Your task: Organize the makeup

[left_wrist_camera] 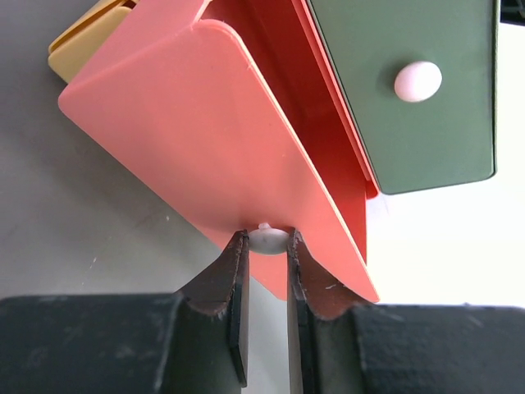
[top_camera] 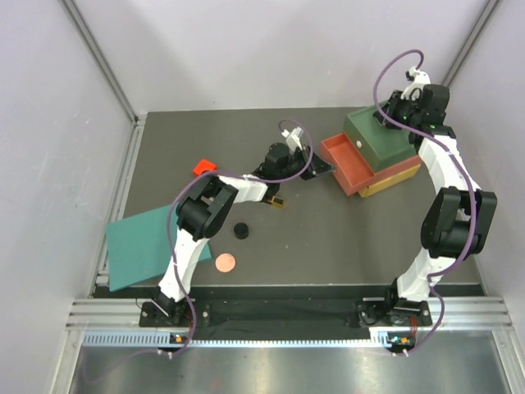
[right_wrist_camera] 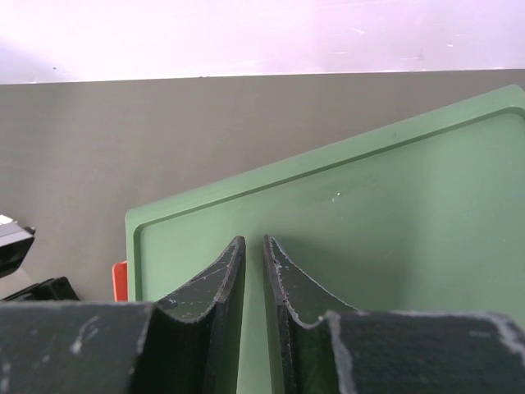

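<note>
My left gripper is shut on the white knob of the red drawer, which stands pulled out of the drawer box. My right gripper is shut and empty, with its tips on the box's green top. The black round compact and the copper disc lie on the table in front of the left arm. A black-gold palette lies under the left forearm. A small red-orange item sits at the back left. The other makeup is out of view.
The large teal sheet overhangs the table's left edge. The green drawer with its white knob is closed above the red one. The yellow drawer sits at the bottom of the box. Walls close in the table at the back and sides.
</note>
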